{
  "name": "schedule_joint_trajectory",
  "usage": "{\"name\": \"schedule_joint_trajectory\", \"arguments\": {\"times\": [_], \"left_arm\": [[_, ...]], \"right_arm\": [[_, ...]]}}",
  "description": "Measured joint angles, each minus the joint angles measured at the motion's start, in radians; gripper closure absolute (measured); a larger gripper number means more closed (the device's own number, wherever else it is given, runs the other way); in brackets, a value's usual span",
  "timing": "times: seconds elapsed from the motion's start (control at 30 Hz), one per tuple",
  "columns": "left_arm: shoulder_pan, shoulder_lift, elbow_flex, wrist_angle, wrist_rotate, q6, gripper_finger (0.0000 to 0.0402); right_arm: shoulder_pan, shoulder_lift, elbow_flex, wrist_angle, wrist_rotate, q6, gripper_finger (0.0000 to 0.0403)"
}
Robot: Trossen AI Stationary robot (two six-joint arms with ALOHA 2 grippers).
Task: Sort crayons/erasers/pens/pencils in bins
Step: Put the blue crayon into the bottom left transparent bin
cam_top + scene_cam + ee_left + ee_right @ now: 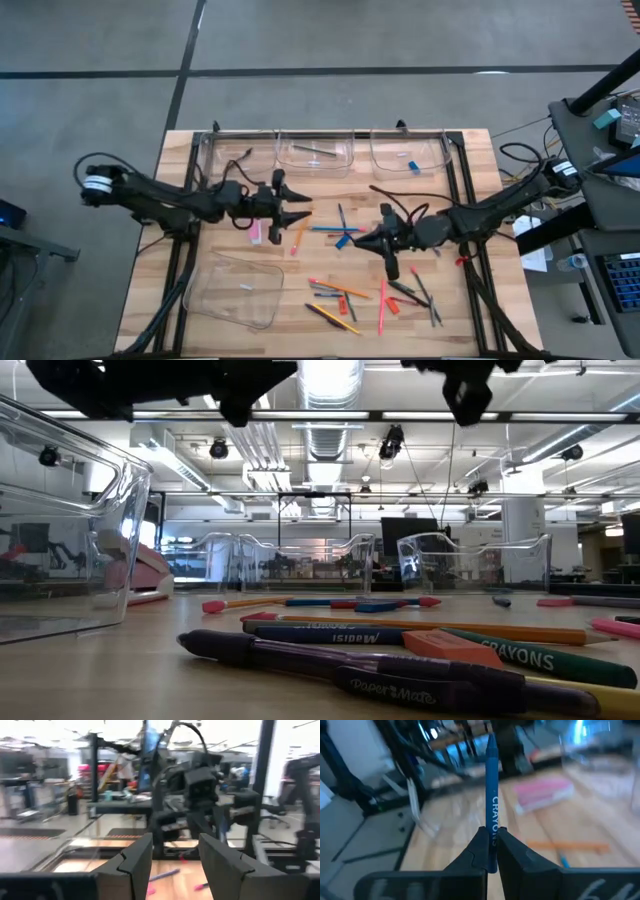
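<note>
Right gripper (491, 851): you are looking at its two dark fingers pinching shut on a blue crayon (491, 800) lettered "CRAYONS", which is sticking out past the fingertips. In the high view this gripper (390, 262) is hanging over the middle of the desk, right of centre.

Left gripper (175, 865): its fingers are standing partly apart with nothing between them. In the high view it (297, 208) is hovering over the desk's left-centre, just beside a pink eraser (256, 232).

Bins: three clear bins are standing in a row along the far edge, the left one (228, 152), the middle one (316, 152) and the right one (410, 153), which is holding a small blue piece. A fourth bin (235, 290) is sitting at the near left.

Loose items: pencils, pens and crayons are lying scattered on the desk (480, 240) between centre and near right, among them an orange pencil (343, 288), a pink pencil (381, 306) and a dark pen (422, 291).

Low view: a dark pen (330, 665) is lying nearest you, with a green crayon (545, 658) behind it.
</note>
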Motion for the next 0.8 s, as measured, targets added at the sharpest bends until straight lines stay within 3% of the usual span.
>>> {"name": "schedule_joint_trajectory", "arguments": {"times": [0.17,0.43,0.8], "left_arm": [[-0.006,0.091,0.075,0.01,0.024,-0.026,0.025],[-0.009,0.217,0.181,0.008,0.067,-0.061,0.0212],[-0.011,0.313,0.281,0.017,0.101,-0.105,0.0189]], "right_arm": [[-0.021,0.0,0.001,0.064,0.0,-0.059,0.039],[-0.053,0.0,0.004,0.061,0.001,-0.062,0.039],[-0.073,0.0,0.005,0.062,0.001,-0.071,0.039]]}}
